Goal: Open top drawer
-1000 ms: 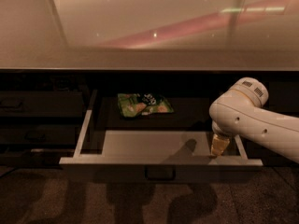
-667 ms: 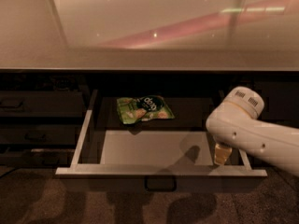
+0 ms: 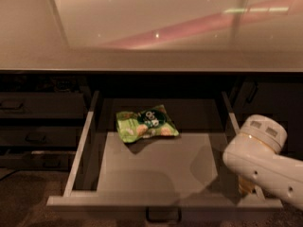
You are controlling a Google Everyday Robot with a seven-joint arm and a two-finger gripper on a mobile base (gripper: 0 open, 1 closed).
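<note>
Since the earlier frames the top drawer [image 3: 156, 174] has slid further out from under the countertop [image 3: 151, 32], its front edge sitting lower in view than 0.7 s ago. The green snack bag [image 3: 146, 123] has ridden forward with it and is now partly clear of the shadow. My arm [image 3: 258, 162] has moved back toward the camera. Current state: the drawer is wide open, with its pale grey floor and both side rails exposed. The small loop handle [image 3: 163, 215] sits at the middle of the dark front, at the bottom of the view. The snack bag lies flat on the drawer floor toward the back, left of centre, well apart from my claw. My gripper [image 3: 247, 187] is down inside the drawer's front right corner, just behind the front panel and just beside the right rail [image 3: 230, 119]. Only a yellowish part of it shows below the white wrist housing. The claw is open; I cannot tell whether it touches the drawer. To the left are three narrower dark drawer fronts, one above another [image 3: 40, 137], all pushed in. Brown carpet [image 3: 23, 197] shows below them at the lower left.
</note>
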